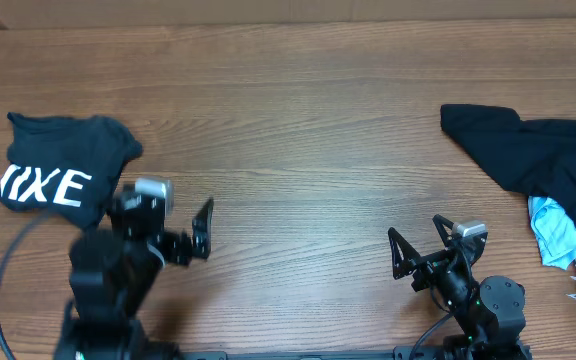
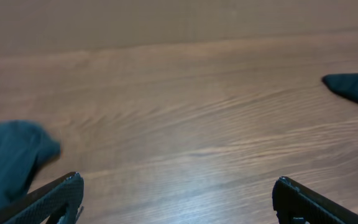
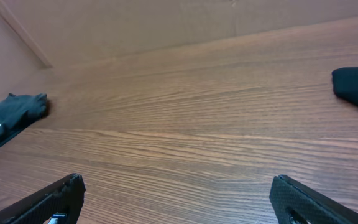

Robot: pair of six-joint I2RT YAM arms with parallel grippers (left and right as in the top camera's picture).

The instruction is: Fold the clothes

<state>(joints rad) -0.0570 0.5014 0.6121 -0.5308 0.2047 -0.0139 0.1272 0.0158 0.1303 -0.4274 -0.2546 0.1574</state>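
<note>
A brown wooden table (image 1: 298,130) with long streaks of grain fills the overhead view, and in the wrist views a plain tan panel (image 3: 166,25) stands behind its far edge. The left gripper (image 2: 178,186) hangs high over bare wood with its jaws spread wide and nothing between them. The dark T-shirt (image 1: 58,175), bunched into a compact shape with white block letters facing up, lies on the table just ahead of this gripper and to its left, its fabric close beside the left finger in the wrist view. The right gripper (image 1: 415,230) is likewise fully parted and empty over bare table. The heap of other clothes (image 1: 538,165), dark cloth over a light blue garment (image 1: 558,235), lies ahead of it and off to its right, apart from the fingers.
</note>
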